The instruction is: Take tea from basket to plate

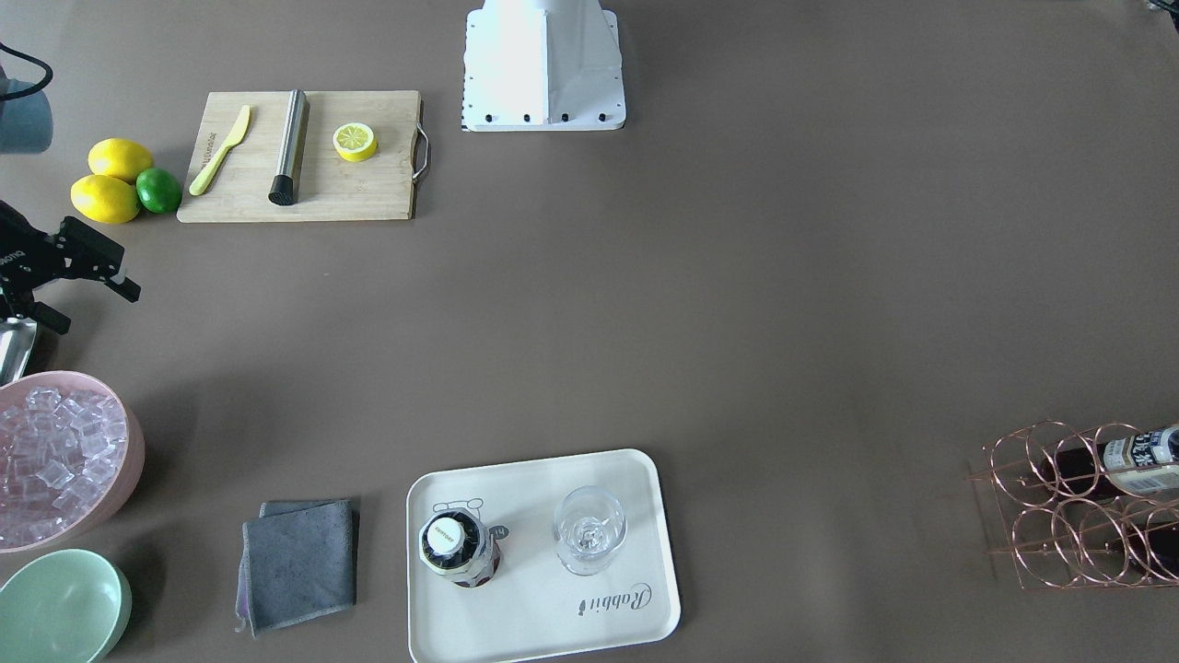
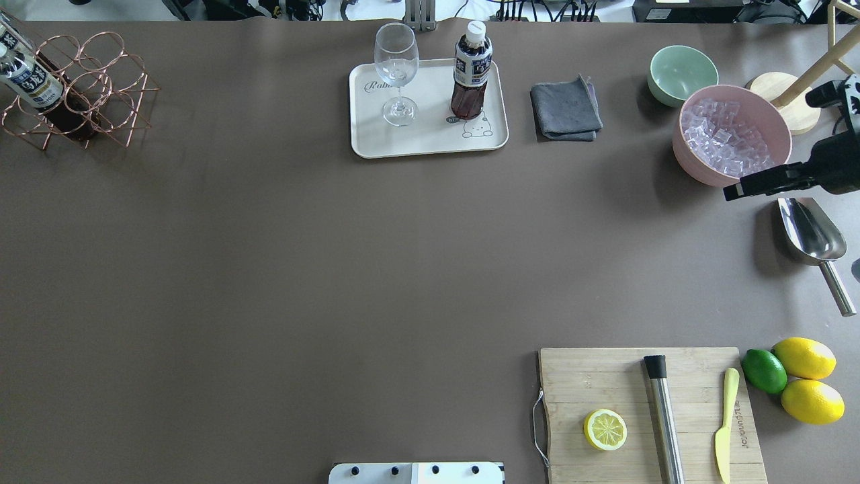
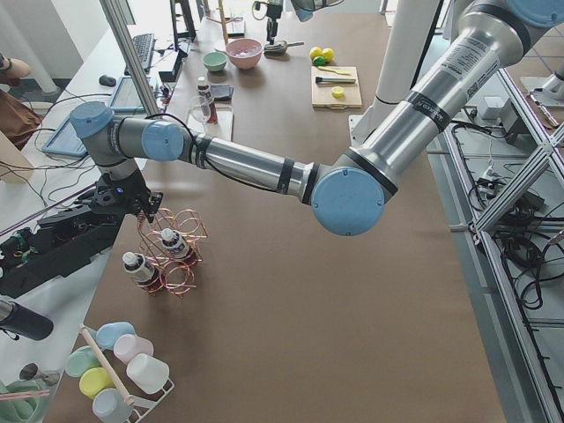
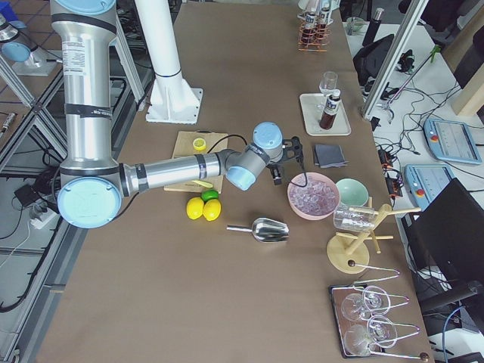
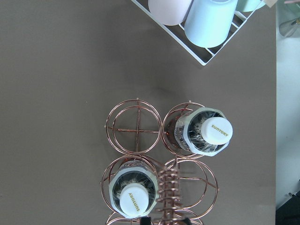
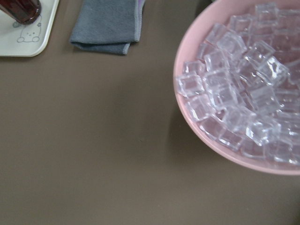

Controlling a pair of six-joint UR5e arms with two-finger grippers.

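Observation:
The tea bottle (image 2: 470, 74), with its white cap and beige label, stands upright on the cream plate (image 2: 430, 142), over the bear drawing. It also shows in the front view (image 1: 458, 548). The copper wire basket (image 2: 91, 87) at the far left holds two other white-capped bottles (image 5: 206, 136). My left gripper (image 3: 139, 210) is at the top of the basket; I cannot tell whether it is open or shut. My right gripper (image 1: 97, 308) is open and empty, beside the pink ice bowl (image 2: 732, 134).
A wine glass (image 2: 396, 74) stands on the plate next to the tea. A grey cloth (image 2: 566, 109), a mint bowl (image 2: 682, 72) and a metal scoop (image 2: 809, 238) lie at the right. The cutting board (image 2: 645, 410) and lemons (image 2: 806, 380) are near right.

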